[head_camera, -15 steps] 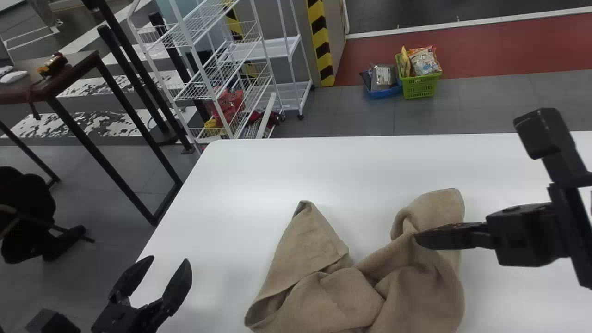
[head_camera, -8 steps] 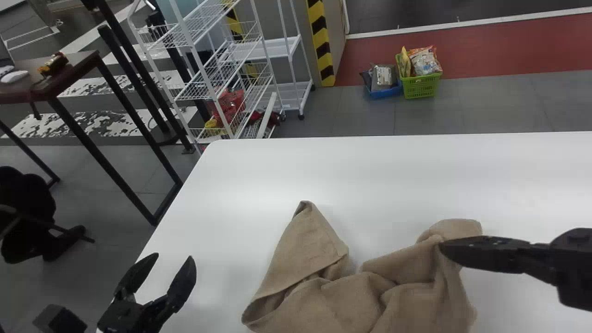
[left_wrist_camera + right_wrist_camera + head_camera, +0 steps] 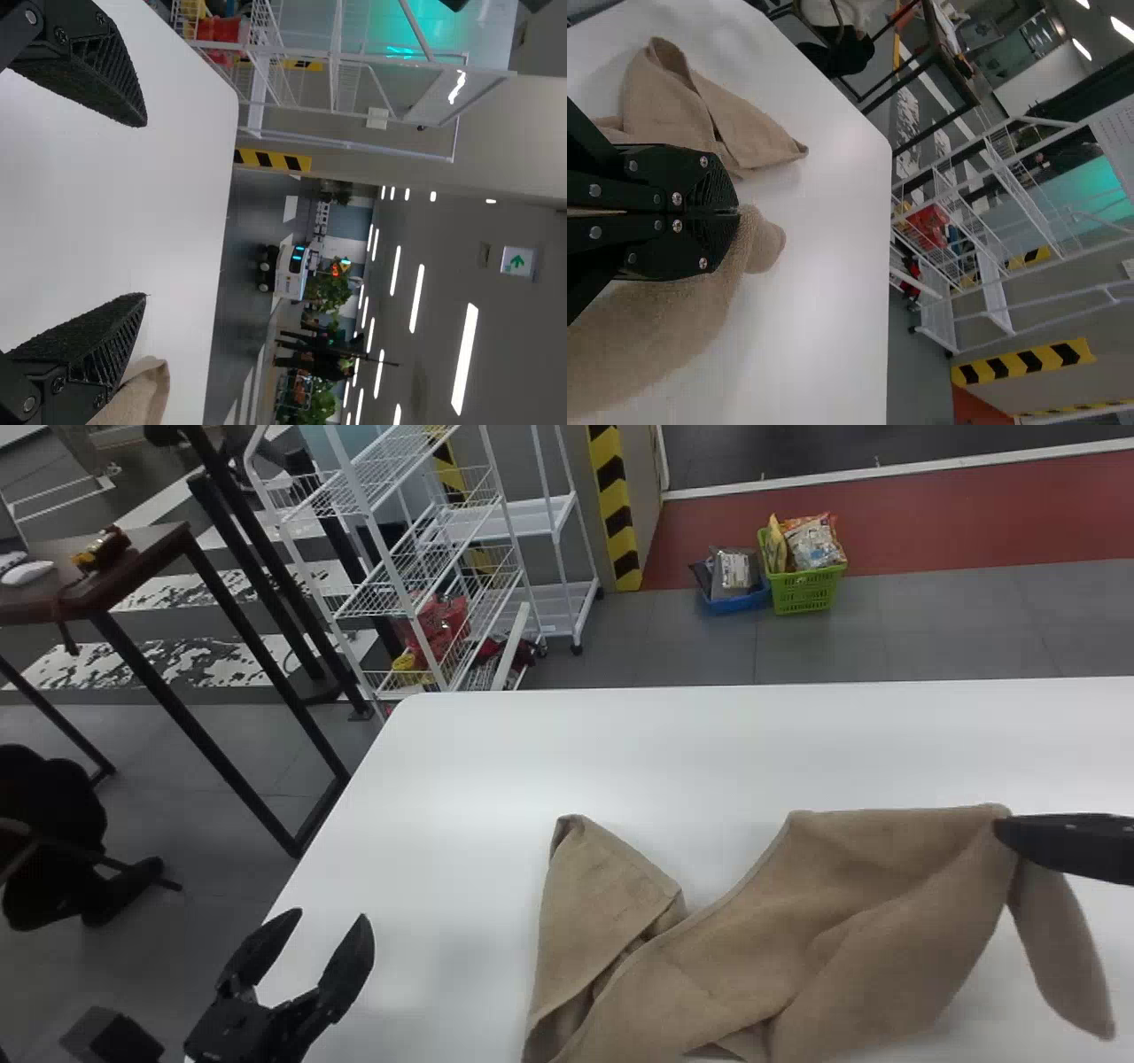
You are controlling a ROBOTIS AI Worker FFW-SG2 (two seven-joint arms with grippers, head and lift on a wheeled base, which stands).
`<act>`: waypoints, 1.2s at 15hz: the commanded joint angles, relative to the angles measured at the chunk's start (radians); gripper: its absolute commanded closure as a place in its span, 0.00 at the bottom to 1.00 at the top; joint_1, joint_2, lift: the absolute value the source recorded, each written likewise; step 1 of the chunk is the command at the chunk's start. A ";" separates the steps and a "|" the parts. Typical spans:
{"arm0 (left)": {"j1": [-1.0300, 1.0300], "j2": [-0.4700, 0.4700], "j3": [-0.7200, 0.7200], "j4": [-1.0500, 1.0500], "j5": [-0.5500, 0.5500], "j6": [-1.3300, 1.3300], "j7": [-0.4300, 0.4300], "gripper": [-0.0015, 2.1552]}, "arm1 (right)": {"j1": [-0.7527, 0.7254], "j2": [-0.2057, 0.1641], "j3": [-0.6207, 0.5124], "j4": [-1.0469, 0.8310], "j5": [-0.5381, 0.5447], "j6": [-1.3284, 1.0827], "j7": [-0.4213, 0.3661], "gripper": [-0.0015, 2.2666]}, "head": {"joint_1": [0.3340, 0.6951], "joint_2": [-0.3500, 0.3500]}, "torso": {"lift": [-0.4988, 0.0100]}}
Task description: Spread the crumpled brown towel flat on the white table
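Brown towel (image 3: 842, 921) lies partly rumpled on the white counter (image 3: 496, 753), with one bit of its edge pinched in the right claw (image 3: 999, 834), which is clamped onto the cloth. Just beneath that claw a loose flap hangs down, and to the claw's left the fabric stretches away, smoother at first, then bunching into folds that end in a peaked, doubled-over corner. Well apart from all that, the left claw (image 3: 329, 918) stands wide apart near the counter's left edge, the folded end off to its right.
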 commanded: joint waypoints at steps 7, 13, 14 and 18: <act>-0.001 -0.003 -0.010 -0.007 -0.005 0.008 0.000 0.06 | 0.078 -0.059 -0.006 0.008 0.370 0.002 0.003 0.46 | 1.00 1.00 | 0.74; -0.002 -0.003 -0.007 -0.012 -0.006 0.045 0.000 0.06 | 0.084 -0.006 -0.043 -0.020 0.252 0.002 -0.057 0.02 | 1.00 0.98 | 0.74; -0.002 -0.003 -0.005 -0.012 -0.006 0.066 0.000 0.06 | 0.087 -0.003 -0.040 -0.023 0.207 0.002 -0.107 0.03 | 1.00 0.99 | 0.74; -0.005 0.003 0.001 -0.030 -0.028 0.155 -0.060 0.06 | 0.050 -0.001 -0.028 0.060 0.105 0.002 -0.150 0.04 | 1.00 0.99 | 0.74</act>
